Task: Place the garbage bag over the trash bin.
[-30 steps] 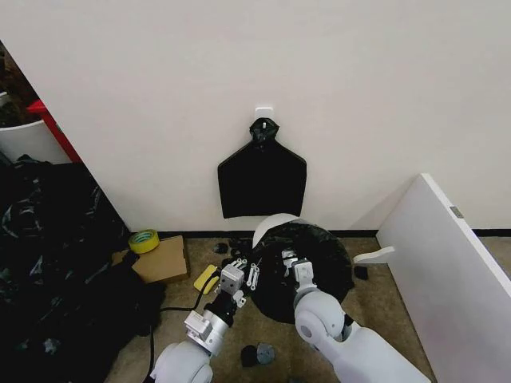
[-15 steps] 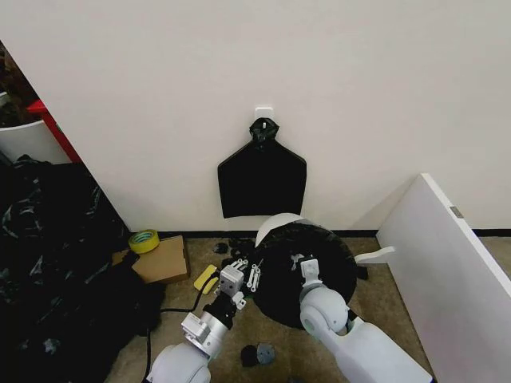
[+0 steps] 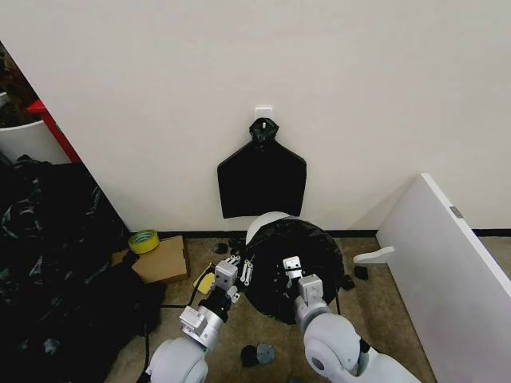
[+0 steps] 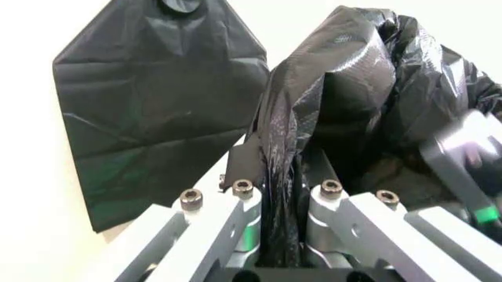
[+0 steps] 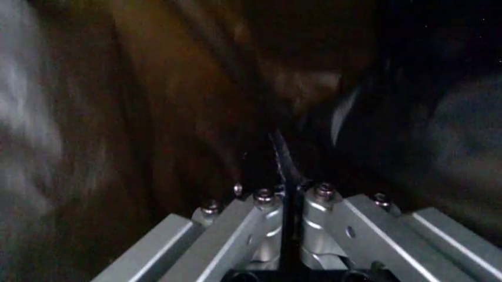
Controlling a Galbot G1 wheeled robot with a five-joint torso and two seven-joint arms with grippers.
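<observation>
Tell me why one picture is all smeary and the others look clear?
The right wrist view is dark and streaky, blurred close behind the right end effector, so little there reads clearly. The left wrist view is sharp: the garbage bag shows glossy wrinkles, though the other end effector at its edge is blurred. The head view is evenly lit, the trash bin clear.

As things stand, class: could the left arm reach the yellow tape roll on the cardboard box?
Probably not yet: the left end effector is clamped on the garbage bag, though the tape roll lies unobstructed on the box.
</observation>
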